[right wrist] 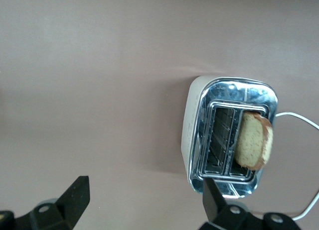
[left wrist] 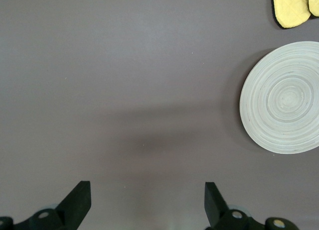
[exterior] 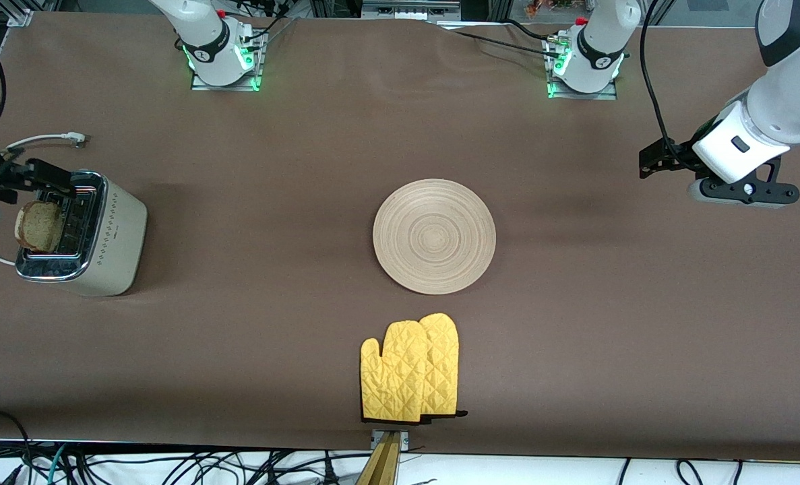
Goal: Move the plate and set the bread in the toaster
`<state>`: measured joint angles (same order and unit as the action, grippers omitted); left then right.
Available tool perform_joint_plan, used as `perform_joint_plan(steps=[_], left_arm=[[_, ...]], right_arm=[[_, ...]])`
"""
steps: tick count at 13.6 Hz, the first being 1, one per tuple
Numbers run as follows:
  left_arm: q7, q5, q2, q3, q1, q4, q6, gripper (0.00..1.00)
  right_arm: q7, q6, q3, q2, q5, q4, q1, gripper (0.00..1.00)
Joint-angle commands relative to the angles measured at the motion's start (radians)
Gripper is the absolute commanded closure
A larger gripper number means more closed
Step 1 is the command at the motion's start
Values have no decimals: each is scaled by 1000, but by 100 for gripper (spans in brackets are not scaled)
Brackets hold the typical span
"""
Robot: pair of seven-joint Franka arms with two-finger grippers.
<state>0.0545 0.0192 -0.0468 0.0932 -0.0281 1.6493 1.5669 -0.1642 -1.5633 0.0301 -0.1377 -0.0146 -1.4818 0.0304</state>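
Note:
The cream toaster (exterior: 113, 236) (right wrist: 195, 121) stands at the right arm's end of the table. The brown bread (exterior: 38, 225) (right wrist: 254, 140) stands upright in the slot nearer that end, its top sticking out. My right gripper (exterior: 39, 172) (right wrist: 144, 190) hangs open and empty above the toaster's edge farther from the front camera. The round light-wood plate (exterior: 433, 236) (left wrist: 281, 98) lies flat mid-table with nothing on it. My left gripper (exterior: 649, 165) (left wrist: 147, 190) is open and empty over bare table toward the left arm's end, well apart from the plate.
A pair of yellow oven mitts (exterior: 410, 370) (left wrist: 294, 8) lies nearer the front camera than the plate, close to the table edge. The toaster's white cord (exterior: 42, 140) (right wrist: 299, 118) trails off beside the toaster. Brown table surface (exterior: 271, 202) lies between toaster and plate.

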Motion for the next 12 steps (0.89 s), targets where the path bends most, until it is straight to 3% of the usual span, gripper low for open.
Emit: perform_joint_plan(steps=[1, 12], left_arm=[[-13, 15, 4, 0, 2, -8, -13, 0], [-15, 13, 4, 4, 0, -8, -13, 0]], right_arm=[[-6, -23, -27, 89, -8, -87, 22, 0], [15, 65, -15, 113, 8, -86, 22, 0]])
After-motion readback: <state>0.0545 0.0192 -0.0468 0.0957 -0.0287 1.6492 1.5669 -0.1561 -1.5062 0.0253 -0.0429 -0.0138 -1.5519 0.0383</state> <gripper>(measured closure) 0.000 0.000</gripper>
